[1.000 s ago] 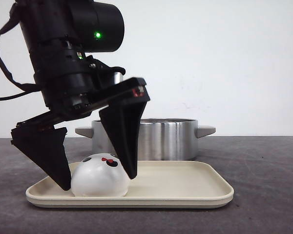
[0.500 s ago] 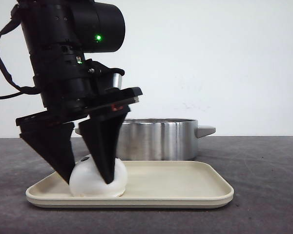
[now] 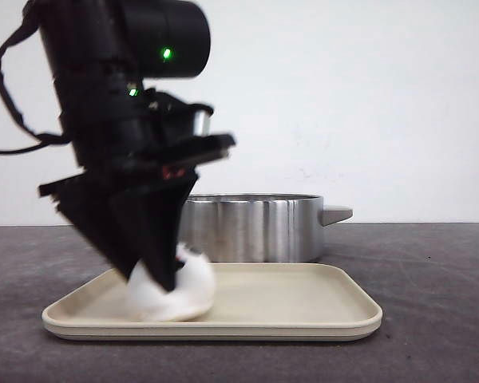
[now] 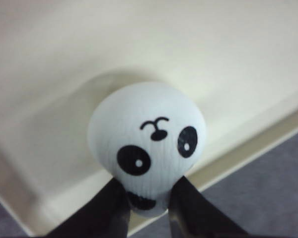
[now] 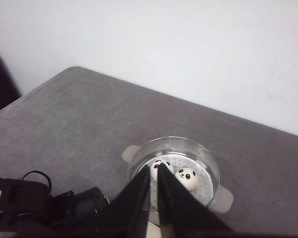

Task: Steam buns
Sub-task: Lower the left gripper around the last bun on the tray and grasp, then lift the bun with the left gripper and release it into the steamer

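Observation:
My left gripper (image 3: 156,275) is shut on a white panda bun (image 3: 190,289), squeezing its sides low over the left part of the cream tray (image 3: 303,307). In the left wrist view the bun (image 4: 146,144) bulges out between the two black fingers (image 4: 114,208), face towards the camera. I cannot tell whether it still touches the tray. My right gripper (image 5: 154,167) is shut and empty, high above the steel pot (image 5: 207,171). Two more panda buns lie in the pot: one (image 5: 187,177) in full view, one with a red mark (image 5: 162,163) partly hidden behind the fingers.
The steel pot (image 3: 255,227) with side handles stands just behind the tray on the grey table (image 3: 431,319). A white wall lies behind. The left arm's body (image 5: 39,208) shows in the right wrist view.
The left gripper's jaws, open around the bun a second ago, have closed on it and squeezed it. The arm and bun have shifted slightly to the right.

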